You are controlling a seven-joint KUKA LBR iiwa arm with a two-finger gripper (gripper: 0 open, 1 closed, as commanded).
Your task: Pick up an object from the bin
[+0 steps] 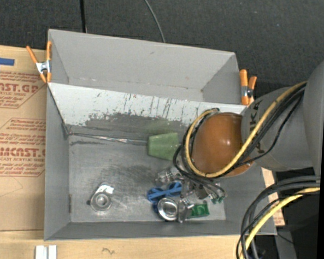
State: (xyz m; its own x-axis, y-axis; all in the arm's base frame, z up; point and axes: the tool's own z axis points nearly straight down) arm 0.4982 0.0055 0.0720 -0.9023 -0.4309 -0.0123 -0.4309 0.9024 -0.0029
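My jaws hang low over the front right corner of the grey metal bin (94,160), tucked under the orange-brown domed cover (218,143) on my wrist. That cover and its looped cables hide them, so I cannot tell whether they stand wide or narrow, or whether anything sits between them.

Below the cover's near edge lies a small heap. In it are a blue plastic piece (162,193) and a shiny silver round cup-like thing (168,210) touching the blue one on its near side. A small dark green piece (200,210) sits just to the right of those, and some clear glinting bits (166,177) lie on the far side.

I judge my target to be somewhere in this heap, almost straight beneath me and slightly to the camera's left. The blue plastic piece seems to lie with its long axis roughly across the bin, left to right, so a close across its short side would suit it best. Because these things touch one another, I could well catch two at once.

A pale green blocky thing (162,145) rests by the back wall, near my cover. A clear round lid-like thing (101,198) sits well apart at the front left
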